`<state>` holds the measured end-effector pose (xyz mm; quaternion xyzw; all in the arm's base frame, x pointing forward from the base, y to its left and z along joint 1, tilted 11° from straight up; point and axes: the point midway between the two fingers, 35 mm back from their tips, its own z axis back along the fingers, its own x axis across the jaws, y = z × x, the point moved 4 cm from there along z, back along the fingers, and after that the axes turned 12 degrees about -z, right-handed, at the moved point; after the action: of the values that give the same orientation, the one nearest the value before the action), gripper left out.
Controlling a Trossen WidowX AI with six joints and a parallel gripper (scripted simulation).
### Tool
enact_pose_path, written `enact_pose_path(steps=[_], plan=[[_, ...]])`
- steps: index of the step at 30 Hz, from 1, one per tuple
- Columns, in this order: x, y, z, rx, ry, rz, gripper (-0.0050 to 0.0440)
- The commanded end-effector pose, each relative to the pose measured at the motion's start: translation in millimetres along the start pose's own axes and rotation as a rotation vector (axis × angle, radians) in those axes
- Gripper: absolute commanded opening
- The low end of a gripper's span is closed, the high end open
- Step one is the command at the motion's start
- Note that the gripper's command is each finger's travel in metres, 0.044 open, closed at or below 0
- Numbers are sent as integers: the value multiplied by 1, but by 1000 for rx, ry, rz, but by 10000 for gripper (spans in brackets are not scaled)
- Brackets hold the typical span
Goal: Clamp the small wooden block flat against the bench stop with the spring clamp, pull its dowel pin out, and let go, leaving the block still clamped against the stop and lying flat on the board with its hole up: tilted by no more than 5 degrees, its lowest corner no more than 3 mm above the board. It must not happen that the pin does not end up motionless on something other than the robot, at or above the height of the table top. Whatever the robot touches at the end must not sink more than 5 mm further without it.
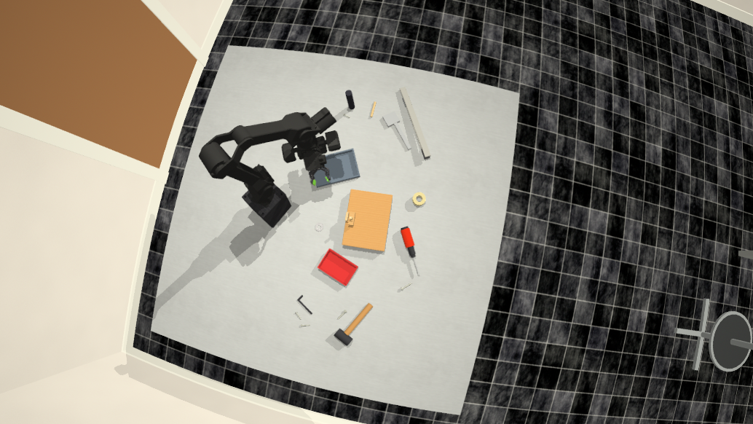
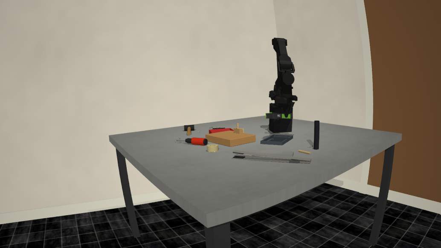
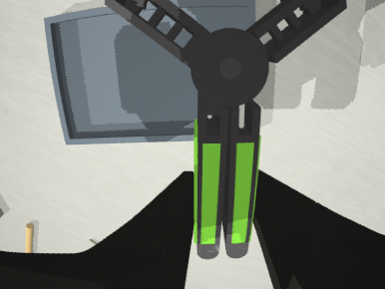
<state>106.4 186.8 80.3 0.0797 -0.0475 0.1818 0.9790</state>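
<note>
My gripper (image 3: 220, 179) is shut on the green handles of the black spring clamp (image 3: 228, 72), whose jaws stand spread apart. I hold it in the air over the near edge of the grey tray (image 3: 133, 72); it also shows in the overhead view (image 1: 320, 176) and the side view (image 2: 278, 115). The small wooden block (image 1: 350, 215) with its dowel pin upright sits at the left edge of the wooden board (image 1: 367, 219), apart from the clamp. In the side view the block (image 2: 238, 130) stands on the board (image 2: 230, 137). The bench stop is too small to make out.
Around the board lie a red tray (image 1: 337, 267), a red screwdriver (image 1: 408, 239), a tape roll (image 1: 419, 195) and a hammer (image 1: 353, 324). A black cylinder (image 1: 349, 99), a loose dowel (image 1: 373, 108) and a long ruler with a square (image 1: 414, 123) lie at the far side.
</note>
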Motion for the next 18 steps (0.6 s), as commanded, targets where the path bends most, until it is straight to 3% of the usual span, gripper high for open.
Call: enact_pose_path(steps=[1,18], plan=[[0,0,4,5,-5,4,0],[-2,-2,15,4,-5,4,0]])
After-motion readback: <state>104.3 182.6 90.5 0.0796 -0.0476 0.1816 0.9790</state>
